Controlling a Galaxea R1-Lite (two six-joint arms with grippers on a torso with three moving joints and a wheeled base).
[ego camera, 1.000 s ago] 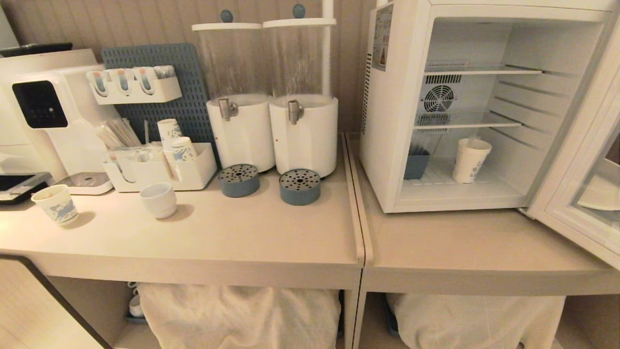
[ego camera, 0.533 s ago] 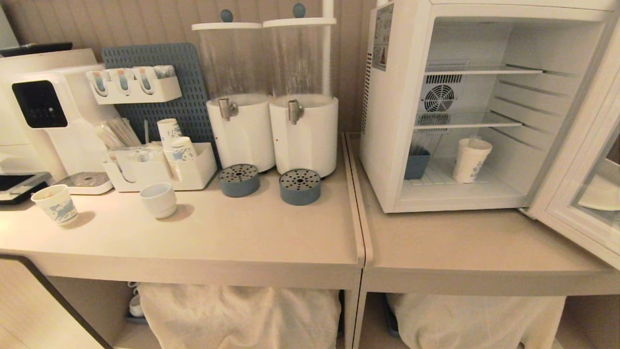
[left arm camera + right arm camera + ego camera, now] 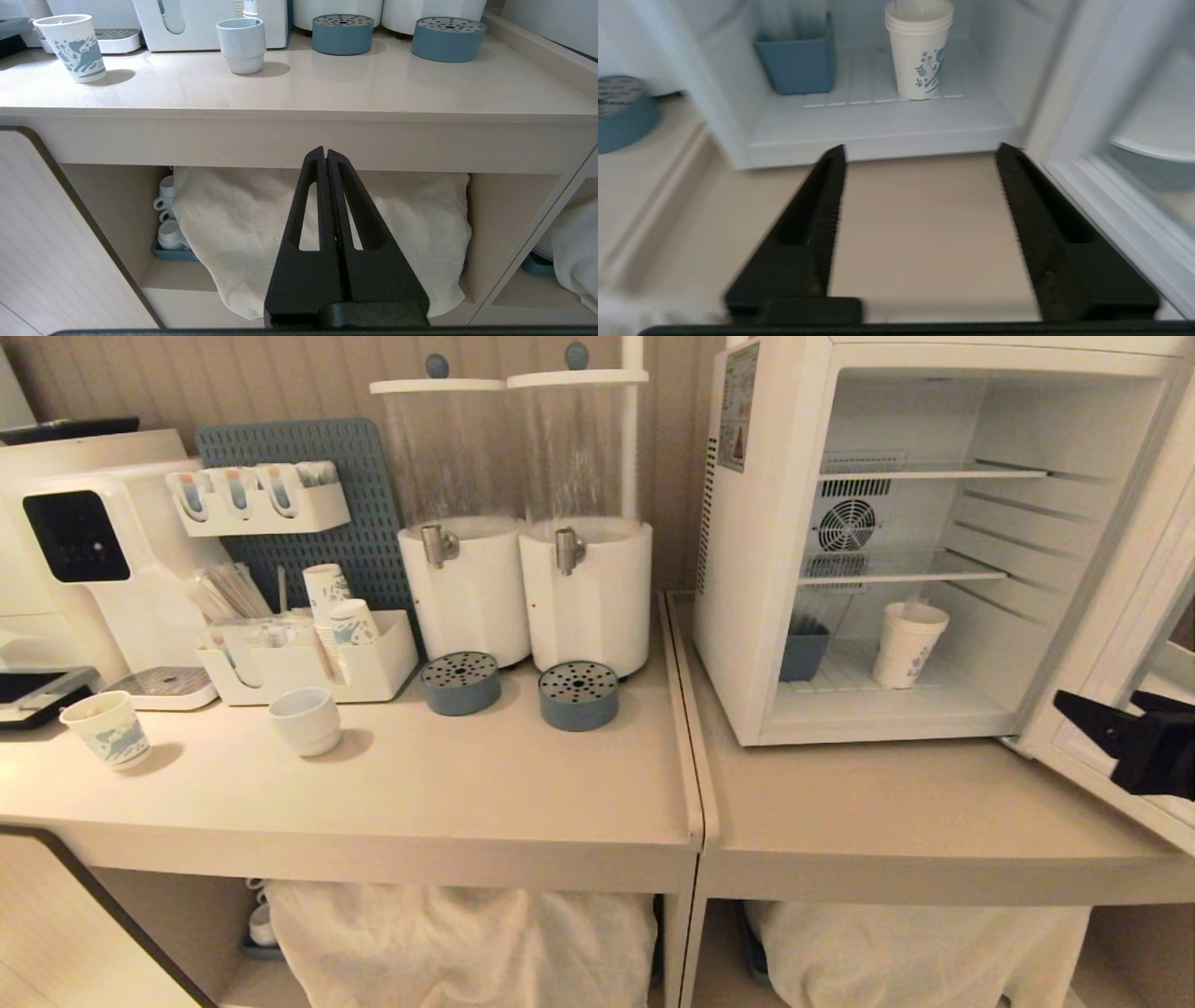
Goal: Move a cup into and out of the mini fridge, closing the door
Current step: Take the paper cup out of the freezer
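Beige countertop [image 3: 523,784] with drink dispensers beside an open mini fridge [image 3: 747,616], the cup [image 3: 906,644] standing inside.

Upright on the fridge's floor, under the lower shelf, the tall white paper cup with its small blue print sits to the right of a blue bin [image 3: 803,653], apart from it. Swung wide to the right, the door [image 3: 1111,616] leaves the compartment open. In front of the door's lower frame, the right gripper [image 3: 920,154] hovers above the counter before the fridge mouth, its fingers [image 3: 822,210] spread well apart and empty. Low before the counter's front edge, the left gripper [image 3: 325,151] has its fingers pressed together, holding nothing.
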